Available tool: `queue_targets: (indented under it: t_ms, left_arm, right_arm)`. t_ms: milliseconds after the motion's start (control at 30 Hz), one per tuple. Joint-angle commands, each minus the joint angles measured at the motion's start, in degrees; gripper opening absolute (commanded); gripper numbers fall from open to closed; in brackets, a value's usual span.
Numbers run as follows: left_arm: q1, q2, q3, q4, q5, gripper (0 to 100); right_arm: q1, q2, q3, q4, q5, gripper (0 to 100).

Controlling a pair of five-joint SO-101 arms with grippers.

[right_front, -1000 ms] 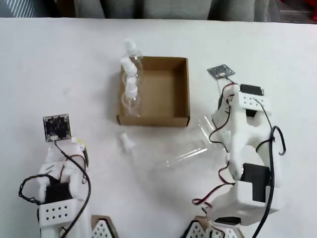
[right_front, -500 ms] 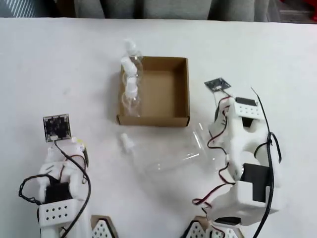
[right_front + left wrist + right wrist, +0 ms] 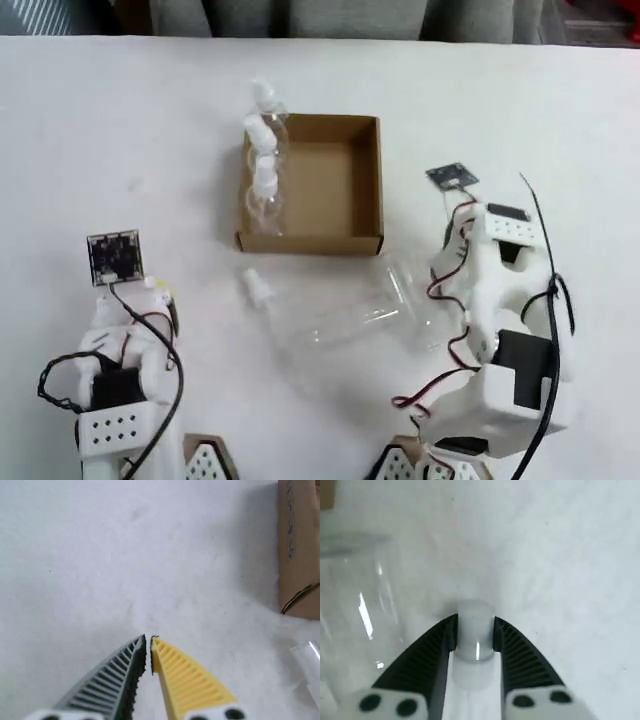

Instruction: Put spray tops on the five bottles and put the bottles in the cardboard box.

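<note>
My right gripper is shut on the white neck of a clear bottle just above the table. A second clear bottle lies right beside it, seen as a glassy shape in front of the cardboard box. Inside the box, along one wall, lie bottles with spray tops. A loose spray top rests on the table close to the box's front corner. My left gripper is shut on nothing, low over bare table at the front left.
The right arm stands to the right of the box and covers part of the table's front right. A corner of the box sits ahead of my left gripper. The white table is bare at the far left.
The right arm has drawn back toward the table's front edge. The clear bottle shapes beside it have shifted left and toward the front. The left arm has kept still.
</note>
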Motion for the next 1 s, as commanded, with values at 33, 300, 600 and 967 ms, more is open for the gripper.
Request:
queue_targets:
  t_ms: [33, 300, 600, 967]
  left_arm:
    - [-0.48, -0.66, -1.93, -1.49, 0.26, 4]
    - [-0.48, -0.66, -1.93, -1.49, 0.26, 4]
    - [-0.48, -0.66, -1.93, -1.49, 0.26, 4]
    - [-0.57, -0.66, -1.93, -1.49, 0.26, 4]
  right_arm:
    - [1.63, -4.0, -10.29, 9.89, -0.35, 1.7]
    - [-2.15, -7.25, -26.46, 29.14, -13.98, 1.7]
    - [-20.26, -12.18, -30.86, 36.26, -27.25, 1.7]
    - [-47.96, -12.7, -30.42, 33.27, -37.19, 1.8]
